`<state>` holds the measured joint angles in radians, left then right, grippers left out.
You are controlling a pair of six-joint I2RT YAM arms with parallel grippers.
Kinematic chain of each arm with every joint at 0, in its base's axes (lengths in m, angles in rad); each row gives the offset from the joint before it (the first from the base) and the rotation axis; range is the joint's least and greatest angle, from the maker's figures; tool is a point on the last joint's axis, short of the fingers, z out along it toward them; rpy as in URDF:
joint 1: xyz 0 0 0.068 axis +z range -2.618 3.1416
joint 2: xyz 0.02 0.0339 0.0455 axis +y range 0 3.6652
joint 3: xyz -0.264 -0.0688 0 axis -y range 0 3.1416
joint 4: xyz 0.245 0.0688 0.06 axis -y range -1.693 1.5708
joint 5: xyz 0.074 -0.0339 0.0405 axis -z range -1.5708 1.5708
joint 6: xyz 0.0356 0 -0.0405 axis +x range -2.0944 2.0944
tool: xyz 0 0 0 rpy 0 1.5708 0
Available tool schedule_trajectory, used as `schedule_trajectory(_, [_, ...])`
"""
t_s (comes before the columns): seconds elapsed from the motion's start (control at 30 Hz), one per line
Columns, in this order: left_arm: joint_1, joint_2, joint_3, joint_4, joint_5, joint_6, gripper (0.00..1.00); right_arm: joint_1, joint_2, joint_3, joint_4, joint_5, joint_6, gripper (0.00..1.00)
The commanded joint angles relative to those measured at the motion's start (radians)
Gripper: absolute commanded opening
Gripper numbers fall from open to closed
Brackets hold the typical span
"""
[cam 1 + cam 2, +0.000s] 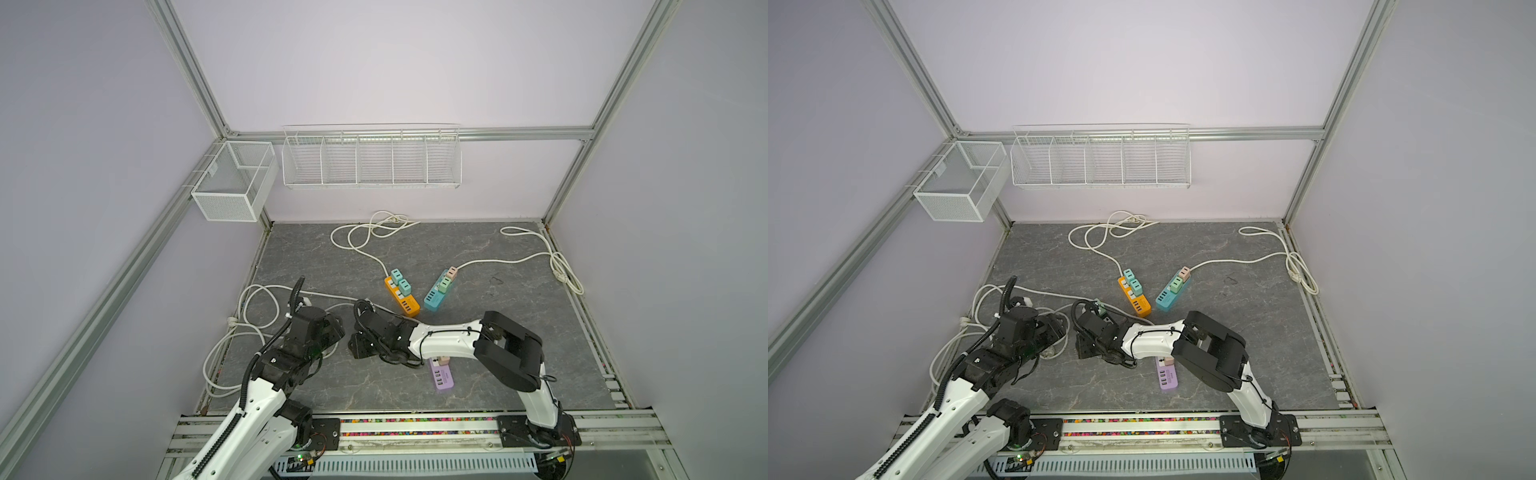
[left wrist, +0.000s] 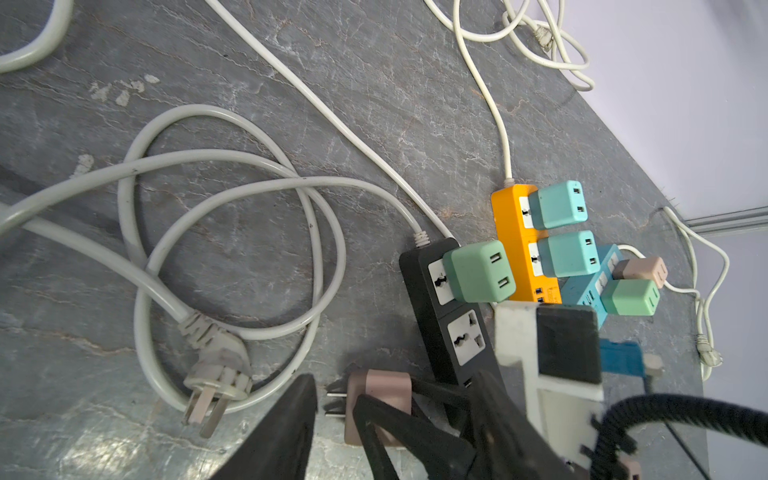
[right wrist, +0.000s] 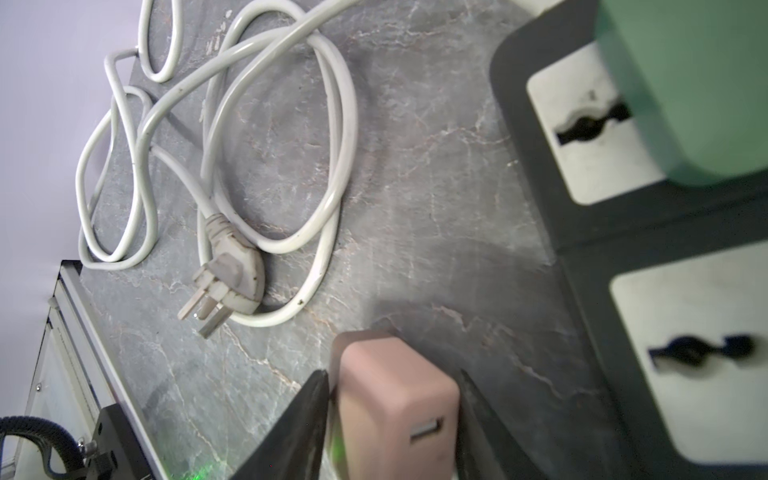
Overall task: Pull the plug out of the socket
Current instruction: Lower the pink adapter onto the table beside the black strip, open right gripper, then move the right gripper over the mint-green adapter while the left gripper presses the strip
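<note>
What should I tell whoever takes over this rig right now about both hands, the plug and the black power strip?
Left hand: open, empty.
Right hand: fingers on either side of the pink plug; gripping or released, unclear.
Pink plug: out of its socket, prongs bare, beside the black power strip.
Done: plug pulled; one socket on the strip is empty.
Left: probably let go and back away. A green plug sits in the neighbouring socket.

Grey marbled tabletop (image 1: 519,291) bearing orange strip (image 1: 401,298), blue strip (image 1: 436,297), purple strip (image 1: 442,379), black strip (image 2: 465,343), loose white cords (image 3: 348,124).
</note>
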<state>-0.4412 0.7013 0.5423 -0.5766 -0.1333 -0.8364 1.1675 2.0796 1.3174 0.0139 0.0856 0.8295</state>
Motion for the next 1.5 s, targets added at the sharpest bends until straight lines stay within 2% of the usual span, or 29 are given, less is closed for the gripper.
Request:
schedule_trajectory(0.0, [0.006,0.000,0.008,-0.003,-0.003,-0.012,0.61,0.005,-0.036,-0.012,-0.022,0.017,-0.002,0.55])
schedule_trajectory(0.23, [0.006,0.009,0.043,-0.022,-0.004,0.002,0.61,0.006,-0.099,-0.031,-0.047,0.021,-0.040,0.63])
schedule_trajectory(0.47, [0.009,0.073,0.076,-0.015,0.024,0.008,0.62,0.006,-0.194,-0.059,-0.097,0.031,-0.091,0.67])
schedule_trajectory(0.7, [0.008,0.082,0.033,0.062,0.072,0.021,0.61,0.005,-0.269,-0.058,-0.193,0.063,-0.159,0.69])
schedule_trajectory(0.8, [0.007,0.081,-0.013,0.151,0.103,0.019,0.61,0.003,-0.289,-0.056,-0.223,0.083,-0.180,0.70])
schedule_trajectory(1.0, [0.009,0.139,-0.066,0.289,0.128,0.021,0.61,-0.023,-0.279,-0.007,-0.311,0.096,-0.237,0.71])
schedule_trajectory(1.07, [0.009,0.172,-0.080,0.339,0.136,0.020,0.61,-0.032,-0.276,0.000,-0.349,0.134,-0.239,0.72])
schedule_trajectory(1.2, [0.012,0.226,-0.089,0.395,0.152,0.036,0.61,-0.072,-0.240,0.044,-0.400,0.089,-0.269,0.72])
schedule_trajectory(1.33, [0.030,0.285,-0.122,0.504,0.206,0.019,0.61,-0.091,-0.221,0.069,-0.429,0.131,-0.323,0.72])
schedule_trajectory(1.47, [0.045,0.369,-0.104,0.538,0.237,0.015,0.60,-0.120,-0.166,0.135,-0.463,0.102,-0.351,0.71])
